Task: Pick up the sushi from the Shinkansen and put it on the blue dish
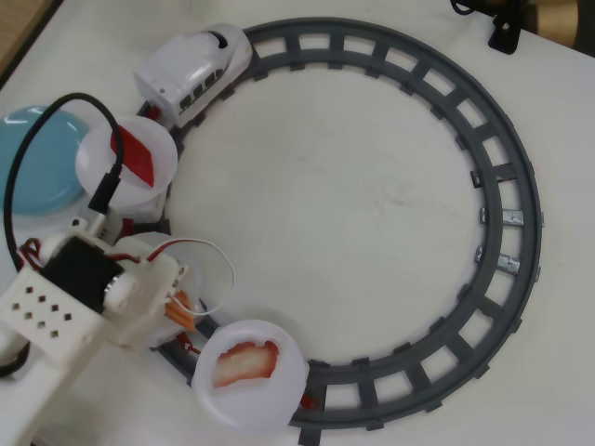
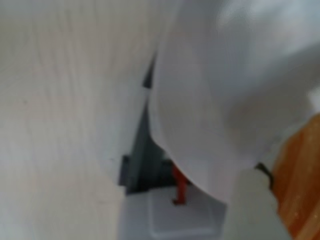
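Observation:
The white Shinkansen [image 1: 197, 67] stands on the track at the upper left of the overhead view and pulls round white plates. My gripper [image 1: 182, 314] hangs low over the middle plate [image 1: 216, 269] and covers most of it. A bit of orange, probably the sushi [image 1: 186, 316], shows at its tip. In the wrist view the plate [image 2: 220, 100] fills the upper right, blurred. An orange striped piece [image 2: 300, 190] lies at the lower right beside a white finger [image 2: 252, 210]. I cannot tell whether the gripper holds it. The blue dish [image 1: 35, 158] lies at the left edge.
The first plate [image 1: 102, 167] carries a dark red diamond piece [image 1: 138, 156]. The last plate [image 1: 232, 404] carries a pink-and-white piece [image 1: 246, 362]. The grey circular track [image 1: 507, 186] rings the white table. A black cable [image 1: 56, 116] arcs over the blue dish.

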`<state>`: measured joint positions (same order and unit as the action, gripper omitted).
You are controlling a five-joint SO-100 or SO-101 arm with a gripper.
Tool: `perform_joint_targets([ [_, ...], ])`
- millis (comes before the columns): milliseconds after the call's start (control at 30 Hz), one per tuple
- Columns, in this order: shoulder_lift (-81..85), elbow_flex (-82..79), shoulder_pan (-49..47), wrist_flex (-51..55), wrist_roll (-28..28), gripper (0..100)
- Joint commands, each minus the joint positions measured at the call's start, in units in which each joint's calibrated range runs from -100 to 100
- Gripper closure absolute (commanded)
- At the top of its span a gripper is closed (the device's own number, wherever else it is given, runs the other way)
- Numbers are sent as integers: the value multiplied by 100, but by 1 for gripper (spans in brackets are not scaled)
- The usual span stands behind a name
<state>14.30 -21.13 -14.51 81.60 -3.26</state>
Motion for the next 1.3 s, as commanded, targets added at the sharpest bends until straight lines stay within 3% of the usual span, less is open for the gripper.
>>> perform_joint_targets([
  [0, 34, 887, -46, 150, 7, 97],
  [233, 26, 2168, -1076, 736, 17, 97],
  [500, -505, 2321, -2599, 388, 195, 97],
  [1267, -4429, 5630, -4218, 14, 159, 97],
])
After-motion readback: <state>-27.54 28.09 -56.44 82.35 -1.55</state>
